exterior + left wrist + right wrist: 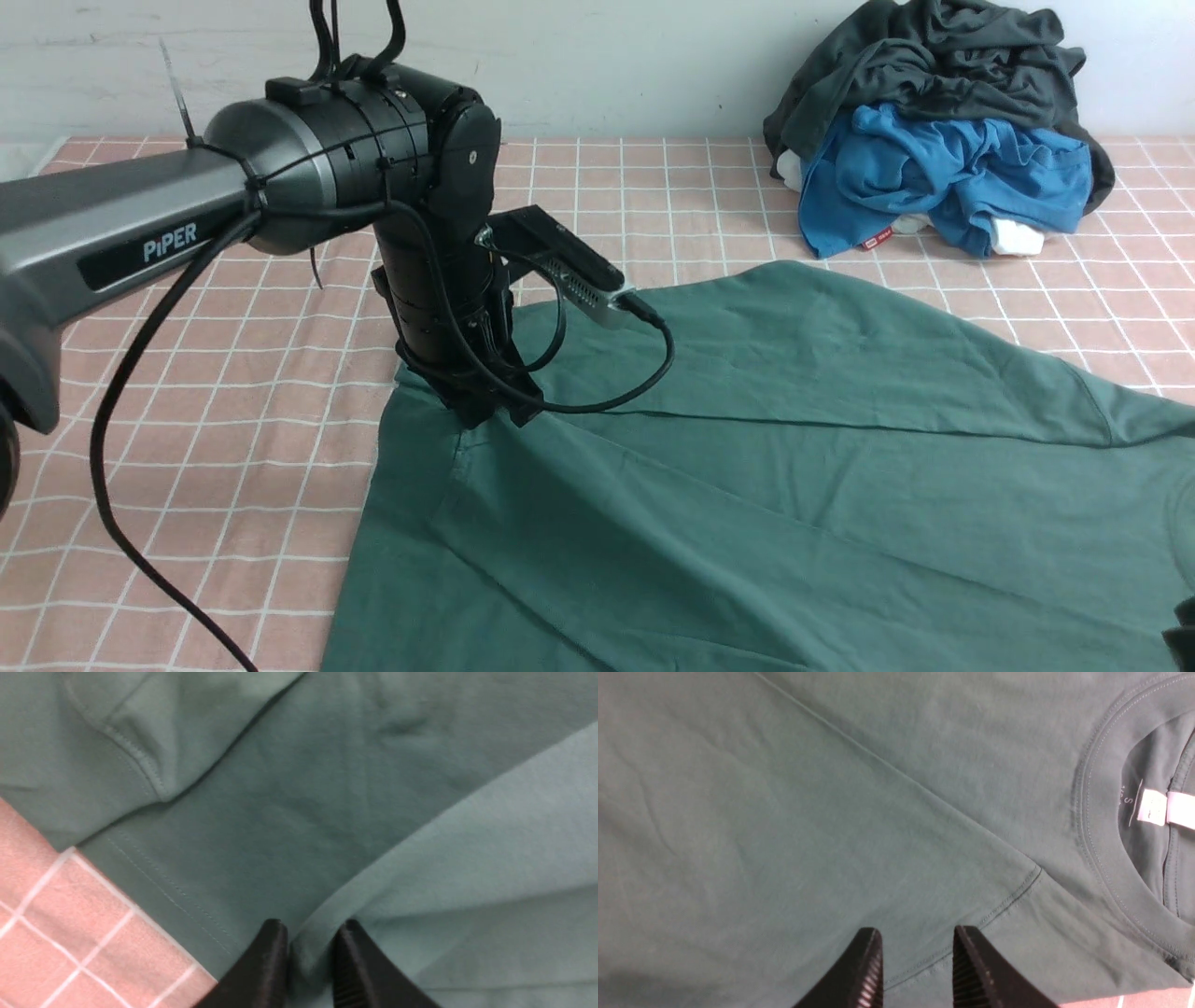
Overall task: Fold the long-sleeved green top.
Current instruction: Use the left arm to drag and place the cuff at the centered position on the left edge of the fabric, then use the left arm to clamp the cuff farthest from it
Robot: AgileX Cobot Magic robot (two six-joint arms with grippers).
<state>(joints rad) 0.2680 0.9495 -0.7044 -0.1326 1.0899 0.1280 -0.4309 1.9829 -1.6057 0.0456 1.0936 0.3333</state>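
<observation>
On pink checked cloth (233, 420), smooth green long-sleeved top (747, 504), left jaws astride a fold (327, 905), grip unclear, right jaws parted.

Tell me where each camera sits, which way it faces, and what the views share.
Front view: between the arms, facing forward over the green top on the checked cloth; the left arm shows.
Left wrist view: looking down past the left gripper at the top's hem.
Right wrist view: looking down past the right gripper at the collar.
Shared: all three see the top.

Charcoal-grey garment (934, 56) atop blue garment (943, 168), perhaps white socks (1016, 238) beneath, on pink checked cloth (280, 392).
</observation>
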